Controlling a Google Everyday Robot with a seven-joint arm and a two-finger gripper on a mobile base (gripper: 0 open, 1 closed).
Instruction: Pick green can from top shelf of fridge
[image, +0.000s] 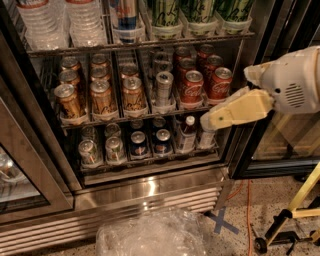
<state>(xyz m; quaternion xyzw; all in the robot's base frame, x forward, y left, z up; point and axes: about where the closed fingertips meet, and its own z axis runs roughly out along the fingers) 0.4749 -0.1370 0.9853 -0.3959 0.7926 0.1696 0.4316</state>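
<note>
Three green cans stand side by side on the top shelf (140, 46) of the open fridge (150, 192), at the upper right: one at the left (165, 12), one in the middle (200, 10), one at the right (232, 9). Their tops are cut off by the frame. My gripper (212, 119) is at the end of the cream and white arm that comes in from the right. It is in front of the fridge's right edge, level with the lower shelves and well below the green cans.
A blue-and-silver can (125, 12) and water bottles (50, 20) share the top shelf. Red cola cans (192, 85) and gold cans (100, 95) fill the middle shelf. A crumpled plastic bag (150, 235) lies on the floor. A yellow stand (300, 200) is at the right.
</note>
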